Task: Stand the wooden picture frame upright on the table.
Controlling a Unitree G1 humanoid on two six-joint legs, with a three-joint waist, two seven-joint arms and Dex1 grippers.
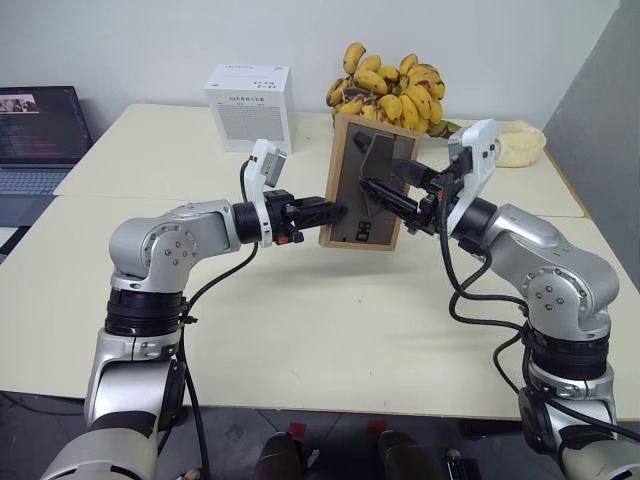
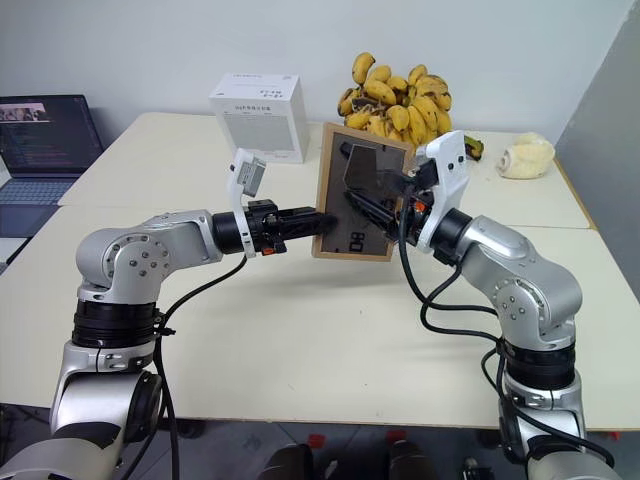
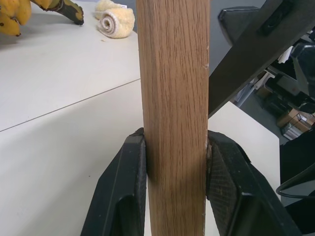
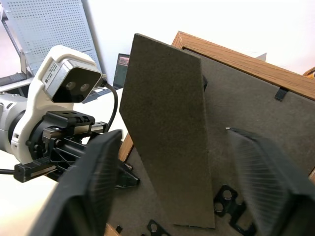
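The wooden picture frame [image 1: 345, 160] is upright over the middle of the table [image 1: 330, 330], its dark grey back toward me. My left gripper [image 1: 330, 212] is shut on its left wooden edge [image 3: 174, 98], one black finger [image 3: 123, 187] pressed on each face. From the right, my right gripper [image 1: 385, 185] reaches the back and stands open. In the right wrist view its fingers [image 4: 93, 182] straddle the fold-out stand [image 4: 167, 132] without touching it. The stand angles out from the back. The frame's lower edge is clear of the table.
A white box [image 1: 248, 105] stands at the back, left of the frame. A bunch of bananas [image 1: 390, 95] lies right behind the frame, with a pale roll [image 1: 520, 143] at the back right. An open laptop [image 1: 35, 135] sits at the far left.
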